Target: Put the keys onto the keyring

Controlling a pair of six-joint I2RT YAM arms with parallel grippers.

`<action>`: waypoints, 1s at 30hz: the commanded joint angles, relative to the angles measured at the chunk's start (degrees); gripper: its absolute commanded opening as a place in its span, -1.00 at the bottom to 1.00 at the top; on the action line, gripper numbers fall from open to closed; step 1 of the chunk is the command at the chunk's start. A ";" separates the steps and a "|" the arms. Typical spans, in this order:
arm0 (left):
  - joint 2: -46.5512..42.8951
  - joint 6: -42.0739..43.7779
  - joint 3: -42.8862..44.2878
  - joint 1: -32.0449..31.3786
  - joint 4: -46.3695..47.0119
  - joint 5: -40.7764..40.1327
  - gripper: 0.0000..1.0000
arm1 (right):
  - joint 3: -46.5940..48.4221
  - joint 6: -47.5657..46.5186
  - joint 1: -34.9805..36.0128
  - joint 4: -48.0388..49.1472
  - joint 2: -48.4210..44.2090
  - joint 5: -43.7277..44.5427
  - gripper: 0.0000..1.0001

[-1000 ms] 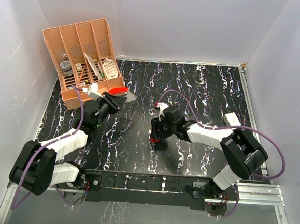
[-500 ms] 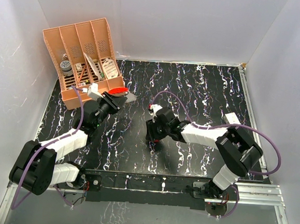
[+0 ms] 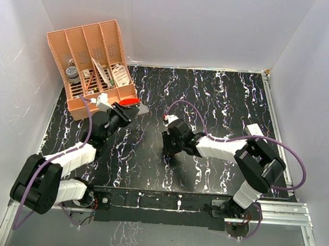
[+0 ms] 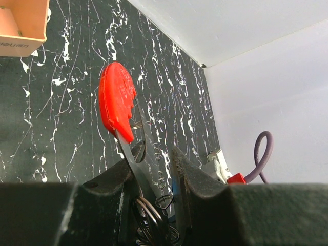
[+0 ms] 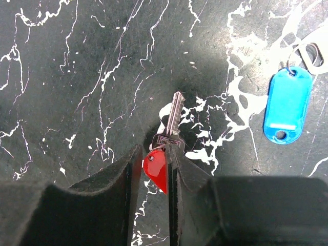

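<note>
Picking up the key is the step in hand, by my reading. Nearest, the right gripper (image 5: 154,152) is still closing on the red-headed key (image 5: 175,118), whose blade points away, low over the table (image 3: 229,99). The blue-headed key (image 5: 286,110) lies loose near it. Farther left, the left gripper (image 4: 151,161) clamps the silver ring of the keyring (image 4: 117,97), red tag upward, well apart from the red-headed key. Next, key and loop must meet precisely. The peach organizer (image 3: 111,42) just behind crowds that side.
</note>
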 commanded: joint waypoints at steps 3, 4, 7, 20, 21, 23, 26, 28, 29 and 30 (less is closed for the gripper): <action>-1.13 0.12 0.07 0.29 1.51 -0.50 -1.00 | 2.58 0.81 1.00 0.35 1.07 2.43 -0.54; -1.10 0.08 0.04 0.28 1.53 -0.52 -1.00 | 2.82 0.89 1.07 0.02 1.28 2.91 -0.55; -1.09 0.15 -0.02 0.25 1.53 -0.56 -1.00 | 3.22 0.90 1.32 -1.03 1.83 4.19 -0.62; -0.07 -0.04 0.14 0.23 1.38 -0.30 -1.00 | 2.93 -0.19 1.56 -1.26 -3.86 10.56 -1.00; 0.12 -0.05 0.22 0.24 1.34 -0.34 -1.00 | 3.35 -0.73 1.52 -1.48 -4.39 10.97 -1.00; 0.58 -0.12 0.08 0.26 1.63 -0.18 -1.00 | 4.19 -1.35 1.56 -2.00 -5.11 11.48 -1.00; 0.93 -0.22 0.00 0.29 1.87 -0.19 -1.00 | 4.95 -1.85 1.56 -2.78 -5.54 11.70 -1.00; 0.96 -0.21 -0.02 0.28 1.79 -0.15 -1.00 | 4.65 -1.74 1.55 -2.54 -6.07 11.50 -1.00; 0.97 -0.23 -0.07 0.28 1.73 -0.17 -1.00 | 4.49 -1.65 1.56 -2.48 -6.35 11.45 -1.00; 1.00 -0.19 -0.11 0.28 1.73 -0.17 -1.00 | 4.22 -1.60 1.51 -2.38 -6.69 11.47 -1.00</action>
